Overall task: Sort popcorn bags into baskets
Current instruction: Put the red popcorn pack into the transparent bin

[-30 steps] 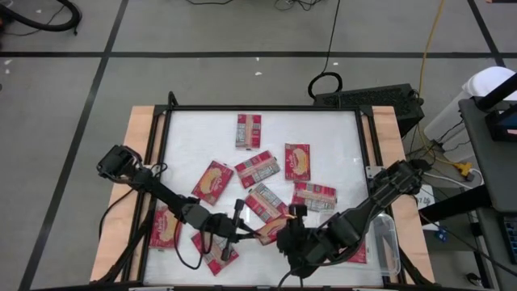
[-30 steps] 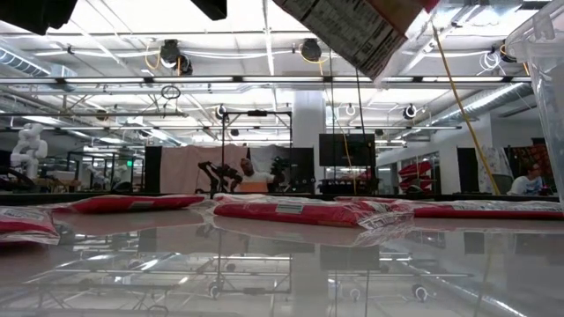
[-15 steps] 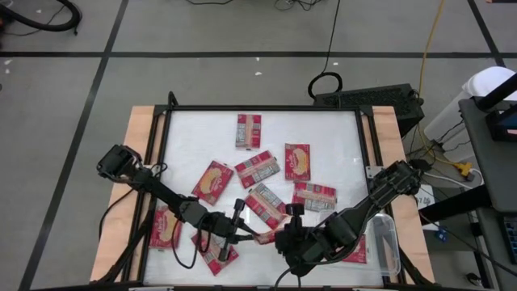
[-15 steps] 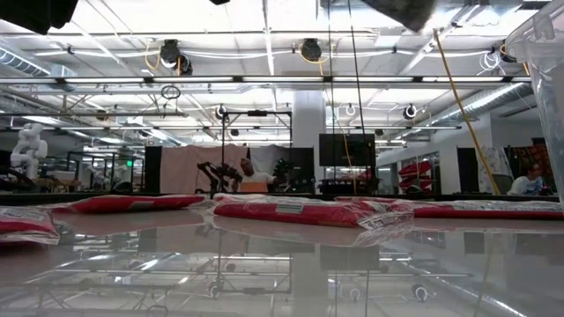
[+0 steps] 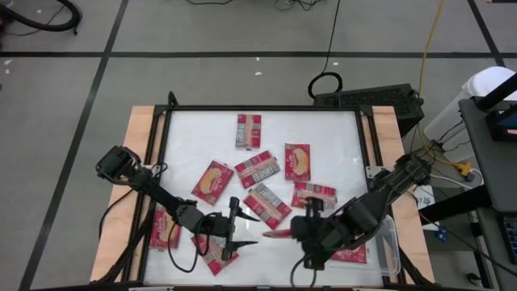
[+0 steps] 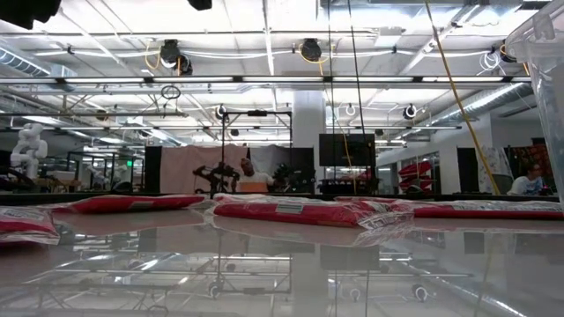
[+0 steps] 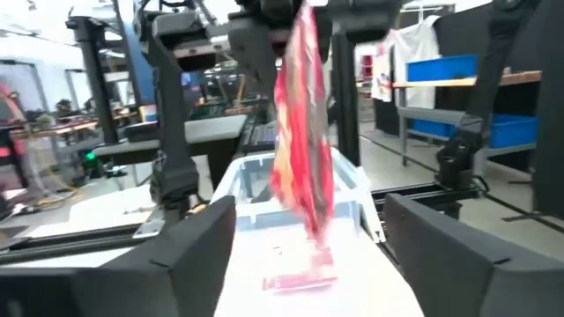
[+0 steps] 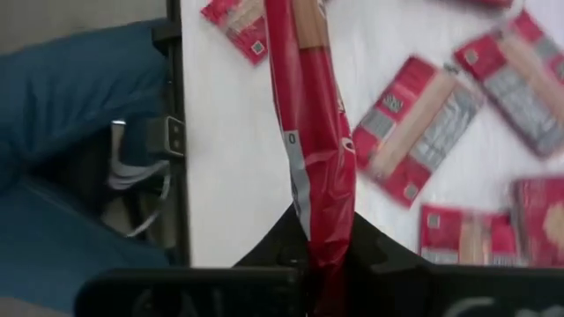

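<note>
Right gripper (image 5: 300, 232) clenched on a popcorn bag (image 5: 279, 234), held edge-up for carrying to the clear basket (image 5: 390, 246); left gripper (image 5: 242, 230) spread wide, released

One red popcorn bag (image 5: 279, 234) hangs edge-on at lower centre (held aloft); other bags (image 5: 256, 170) lie flat, clear basket (image 5: 388, 242) lower right.
</note>
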Motion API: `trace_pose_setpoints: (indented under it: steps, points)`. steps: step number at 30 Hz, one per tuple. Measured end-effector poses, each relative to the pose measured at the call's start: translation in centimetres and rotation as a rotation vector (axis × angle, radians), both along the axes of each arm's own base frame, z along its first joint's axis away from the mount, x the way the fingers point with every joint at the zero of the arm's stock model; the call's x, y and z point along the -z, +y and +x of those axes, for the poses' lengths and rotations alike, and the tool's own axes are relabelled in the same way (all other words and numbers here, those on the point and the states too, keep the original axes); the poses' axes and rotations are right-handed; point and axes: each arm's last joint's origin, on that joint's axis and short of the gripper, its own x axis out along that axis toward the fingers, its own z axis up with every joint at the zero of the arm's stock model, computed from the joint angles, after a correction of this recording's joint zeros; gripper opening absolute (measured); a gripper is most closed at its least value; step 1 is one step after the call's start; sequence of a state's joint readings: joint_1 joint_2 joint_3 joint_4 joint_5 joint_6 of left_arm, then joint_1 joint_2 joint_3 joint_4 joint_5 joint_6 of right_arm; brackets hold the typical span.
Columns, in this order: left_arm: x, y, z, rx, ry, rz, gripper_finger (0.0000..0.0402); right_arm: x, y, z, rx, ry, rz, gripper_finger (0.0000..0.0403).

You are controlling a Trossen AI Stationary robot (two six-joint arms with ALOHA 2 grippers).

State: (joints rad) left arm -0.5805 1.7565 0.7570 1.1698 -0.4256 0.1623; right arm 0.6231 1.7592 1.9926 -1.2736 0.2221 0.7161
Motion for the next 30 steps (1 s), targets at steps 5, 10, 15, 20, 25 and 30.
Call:
trace_pose_setpoints:
  steps: [5,10,15,20,25,30]
  points:
    - [0.4,-0.1,0.0,-0.038,0.042,-0.009,0.0317,-2.0,-1.7,-2.8,0.052,0.078,0.081,0.001]
    - [1.0,-0.1,0.0,-0.034,0.101,-0.029,0.0293,-4.2,-3.8,-6.0,0.137,0.124,0.183,0.001]
    - [1.6,0.0,0.1,-0.037,0.157,-0.033,0.0259,-5.1,-4.4,-8.7,0.159,0.193,0.202,0.001]
    - [1.9,0.0,0.1,-0.038,0.19,-0.041,0.0232,-4.4,-3.3,-9.8,0.164,0.221,0.2,0.001]
    - [1.9,0.0,0.1,-0.038,0.192,-0.042,0.0215,-1.4,-2.0,-10.2,0.21,0.34,0.152,0.001]
    - [2.0,0.0,0.1,-0.038,0.196,-0.036,0.0204,2.2,-1.1,-11.0,0.272,0.492,0.098,0.001]
